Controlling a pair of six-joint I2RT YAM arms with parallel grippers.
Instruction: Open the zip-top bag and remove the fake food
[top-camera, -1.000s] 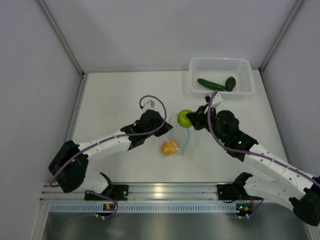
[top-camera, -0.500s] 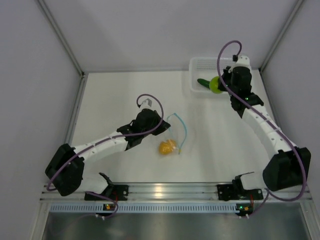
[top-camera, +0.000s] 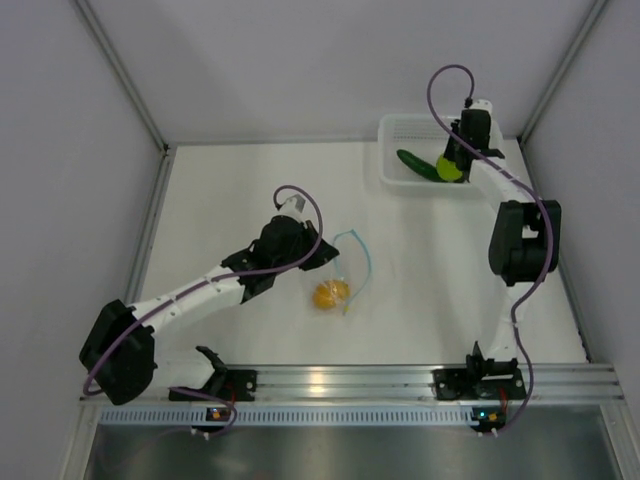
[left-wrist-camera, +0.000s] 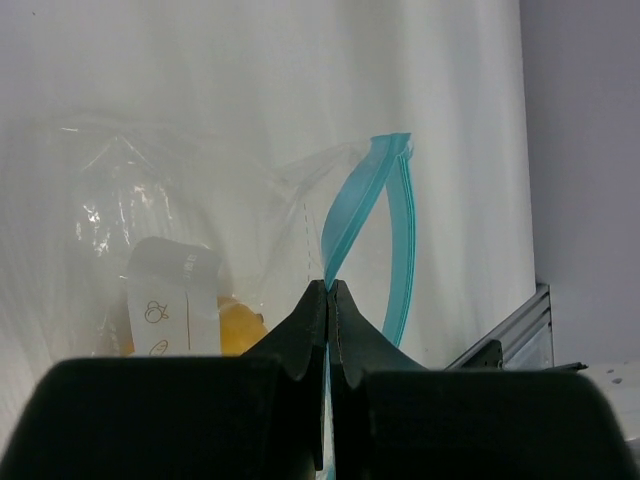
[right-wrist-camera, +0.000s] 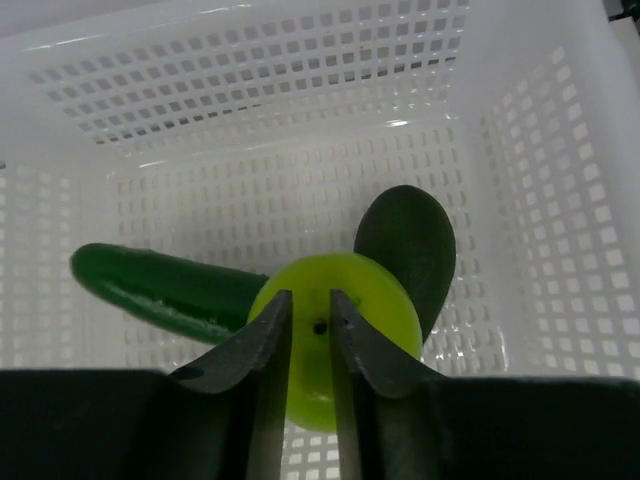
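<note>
The zip-top bag (top-camera: 342, 272) lies open at mid-table with the orange round fruit (top-camera: 330, 294) inside. My left gripper (top-camera: 318, 262) is shut on the bag's light blue zip strip (left-wrist-camera: 360, 215), pinched between the fingertips (left-wrist-camera: 329, 285); the orange fruit (left-wrist-camera: 240, 328) shows through the clear plastic. My right gripper (top-camera: 455, 165) hangs over the white mesh basket (top-camera: 430, 125), opening to let go of the lime-green ball (right-wrist-camera: 385, 310). The long cucumber (right-wrist-camera: 150, 285) and the dark green oval (right-wrist-camera: 410, 240) lie in the basket under it.
The basket stands at the back right corner, close to the walls. Its mesh walls (right-wrist-camera: 250, 100) rise around my right fingers. A white label (left-wrist-camera: 170, 300) shows inside the bag. The metal rail (top-camera: 320, 385) runs along the near edge.
My right arm has carried the lime-green ball from beside the bag up and back to over the basket. My left gripper kept its hold on the zip strip and drew slightly left.
</note>
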